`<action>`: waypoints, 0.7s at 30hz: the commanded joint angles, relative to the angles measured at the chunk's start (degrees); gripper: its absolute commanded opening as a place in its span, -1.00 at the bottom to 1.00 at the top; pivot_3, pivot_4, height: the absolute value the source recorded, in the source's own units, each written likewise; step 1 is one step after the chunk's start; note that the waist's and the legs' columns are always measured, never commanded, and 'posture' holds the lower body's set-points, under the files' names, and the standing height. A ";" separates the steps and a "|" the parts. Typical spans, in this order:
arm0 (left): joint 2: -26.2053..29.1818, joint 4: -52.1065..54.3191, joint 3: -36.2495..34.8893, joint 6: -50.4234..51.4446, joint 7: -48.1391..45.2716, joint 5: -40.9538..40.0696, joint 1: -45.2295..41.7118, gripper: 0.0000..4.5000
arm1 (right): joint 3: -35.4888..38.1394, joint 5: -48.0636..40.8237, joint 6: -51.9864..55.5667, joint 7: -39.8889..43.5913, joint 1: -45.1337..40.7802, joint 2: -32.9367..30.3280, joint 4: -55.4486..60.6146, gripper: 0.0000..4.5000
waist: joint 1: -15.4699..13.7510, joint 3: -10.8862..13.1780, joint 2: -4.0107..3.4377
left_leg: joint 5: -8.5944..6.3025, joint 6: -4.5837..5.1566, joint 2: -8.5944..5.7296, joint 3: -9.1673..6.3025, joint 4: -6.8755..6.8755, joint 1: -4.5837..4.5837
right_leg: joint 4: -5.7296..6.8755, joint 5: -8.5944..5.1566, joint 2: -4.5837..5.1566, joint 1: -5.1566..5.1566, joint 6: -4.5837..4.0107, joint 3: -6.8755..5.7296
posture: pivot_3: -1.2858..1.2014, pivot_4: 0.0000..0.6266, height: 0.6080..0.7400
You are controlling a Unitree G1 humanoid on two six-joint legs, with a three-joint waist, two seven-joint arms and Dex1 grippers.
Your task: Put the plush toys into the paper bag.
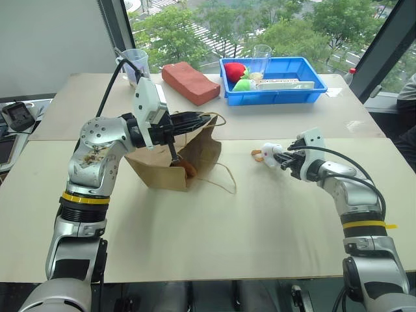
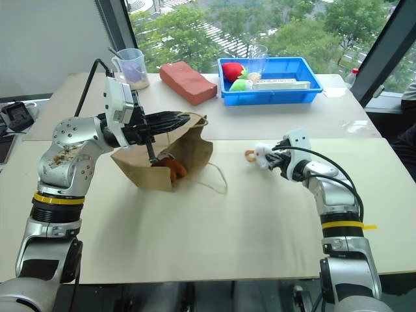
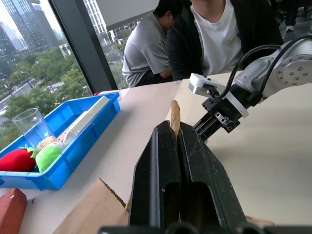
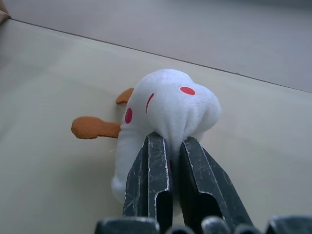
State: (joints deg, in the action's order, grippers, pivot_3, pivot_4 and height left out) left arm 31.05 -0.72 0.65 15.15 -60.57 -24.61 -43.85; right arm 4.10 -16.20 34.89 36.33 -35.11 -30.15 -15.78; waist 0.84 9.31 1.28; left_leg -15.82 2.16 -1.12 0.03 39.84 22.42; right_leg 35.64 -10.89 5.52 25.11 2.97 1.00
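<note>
Pinching the white rounded plush toy (image 4: 168, 109) by its soft body, the right gripper (image 1: 286, 158) has its jaws drawn nearly together, with a fold of white fabric squeezed between them. That toy has red marks and a tan loop sticking out on its left side, and it sits low over the pale table (image 1: 260, 221), right of the bag. The left gripper (image 1: 195, 120) has its jaws pressed together on one cord handle of the plain brown kraft paper bag (image 1: 198, 153), holding the mouth up while the bag rests on the table, tilted, with its other thin tan cord handle trailing on the surface. A brown plush toy (image 1: 187, 168) shows at the bag's opening, under the left jaws. Farther back on the table lie a reddish brick-shaped block (image 1: 190, 82) and a blue plastic tray (image 1: 279, 96) holding a red strawberry-like item (image 1: 234, 70) and a light green soft item (image 1: 244, 84). A clear measuring cup (image 1: 134, 65) stands at the back left. Two seated people (image 3: 195, 39) show in the left wrist view.
</note>
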 commanded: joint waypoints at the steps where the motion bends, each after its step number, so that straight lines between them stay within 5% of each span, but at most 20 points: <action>1: 0.15 1.68 -0.76 -0.64 0.28 -0.19 -0.60 -1.00 | 1.47 -6.69 6.27 1.55 -2.14 2.54 9.40 -0.99 | 0.15 0.00 0.00 | 0.00 0.00 0.02 -0.01 0.00 0.00 | 0.01 0.00 -0.01 0.00 0.00 0.00 | 0.03 -0.52 1.00; 10: -0.18 1.01 -0.35 -0.93 -0.33 -0.17 -1.31 -1.00 | -1.79 -11.96 15.44 -2.34 -4.84 13.53 15.30 -0.99 | -0.29 0.00 0.00 | 0.00 -0.01 -0.01 -0.08 0.00 0.00 | 0.06 0.00 0.00 0.02 0.00 -0.05 | 0.03 -0.52 1.00; 21: -0.53 2.23 0.19 -0.77 -0.43 -0.19 -0.93 -1.00 | -7.31 -7.62 7.29 -3.64 -10.89 25.66 3.18 -0.99 | 0.61 0.00 -0.02 | 0.04 -0.07 -0.02 -0.07 -0.02 -0.01 | 0.12 0.00 -0.03 0.09 0.00 -0.04 | 0.03 -0.52 1.00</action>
State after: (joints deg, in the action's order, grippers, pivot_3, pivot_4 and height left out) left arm 30.34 -0.64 1.27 15.15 -60.90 -24.62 -44.01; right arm -3.46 -23.71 44.32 32.26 -44.44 -4.86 -13.26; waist 1.44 9.31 1.26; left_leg -15.78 2.09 -1.14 -0.06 39.81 22.41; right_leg 35.78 -10.89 5.49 25.22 2.97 0.95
